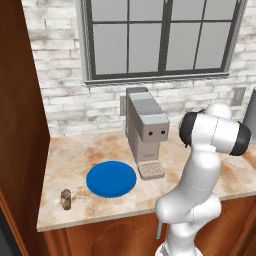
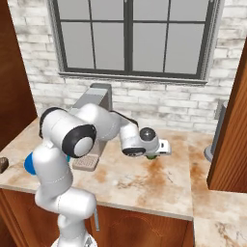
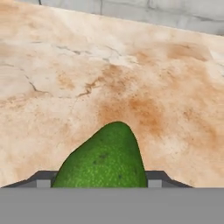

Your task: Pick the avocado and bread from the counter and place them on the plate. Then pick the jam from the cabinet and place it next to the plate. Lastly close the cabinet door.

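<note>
Step in hand: pick avocado (image 3: 105, 159) off counter (image 3: 65, 87).

Obs: in hand view avocado sits btwn the two dark fingertips (image 3: 43, 180), one tip each side, narrow end pointing away. Gripper (image 2: 153, 155) is low over counter, right of coffee machine (image 1: 145, 131); green just visible under it in right base view. Jaws look pinched on the fruit; firm contact can't be confirmed, tips mostly hidden.

Plate (image 1: 111, 178) is left of machine, well apart from gripper. Bread (image 1: 65, 198) stands near counter's front-left edge.

To do well: settle grip before lifting, lift straight up, clear machine w/ margin en route to plate, lower gently; rounded fruit may roll if dropped.
</note>
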